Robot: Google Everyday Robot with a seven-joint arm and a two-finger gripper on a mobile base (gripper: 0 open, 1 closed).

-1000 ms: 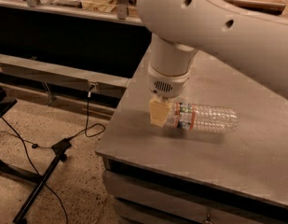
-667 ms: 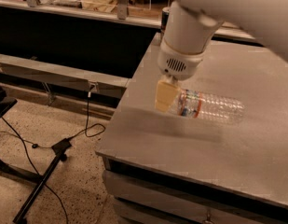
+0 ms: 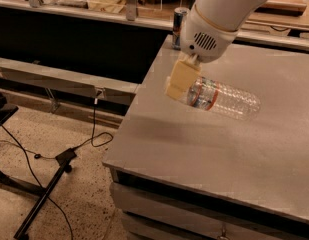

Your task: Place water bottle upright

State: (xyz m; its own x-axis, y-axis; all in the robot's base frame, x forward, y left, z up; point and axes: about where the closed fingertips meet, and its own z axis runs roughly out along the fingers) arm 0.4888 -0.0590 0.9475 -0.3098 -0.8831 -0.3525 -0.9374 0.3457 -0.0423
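The water bottle [image 3: 225,99] is clear ribbed plastic with a red, white and green label band near its neck. It lies on its side, cap end to the left, just above the grey table [image 3: 204,149], with a shadow under it. My gripper [image 3: 178,84] hangs from the white arm at the bottle's cap end. Its cream fingers [image 3: 181,78] are closed around the neck, and they hide the cap. The bottle's base points right and slightly down.
A blue-and-silver can [image 3: 180,27] stands upright at the table's back left corner, just behind my wrist. The table's left edge [image 3: 136,101] is close to the gripper. Below it are the floor, cables and a black stand [image 3: 44,194]. Shelves stand behind.
The gripper and the bottle have moved together up and toward the back of the table. The bottle stays on its side in the grip.
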